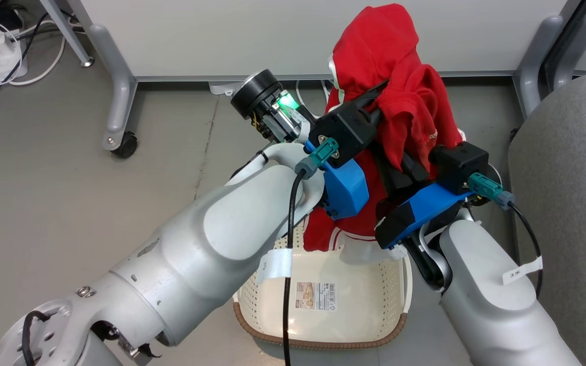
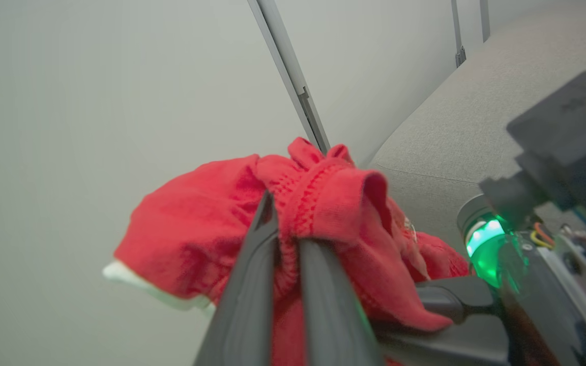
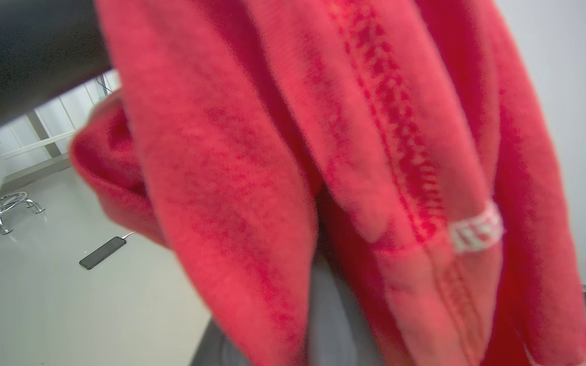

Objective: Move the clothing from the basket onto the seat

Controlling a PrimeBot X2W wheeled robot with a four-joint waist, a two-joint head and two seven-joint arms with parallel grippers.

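Aloft, clothing [image 2: 196, 239] pinched between closed left jaws; right jaws seemingly within it, closure unclear.

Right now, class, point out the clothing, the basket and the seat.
clothing [image 1: 389, 61], head view, upper fold of the red fabric.
basket [image 1: 369, 310], head view, its bare cream floor.
seat [image 1: 567, 178], head view, the grey cushion's top surface.

Clothing [image 1: 400, 96]: soft red knit cloth, matt, fuzzy nap, white trim. Basket [image 1: 369, 305]: smooth cream perforated plastic, brown woven-look rim. Seat [image 1: 567, 178]: light grey woven upholstery, matt, fine-grained.
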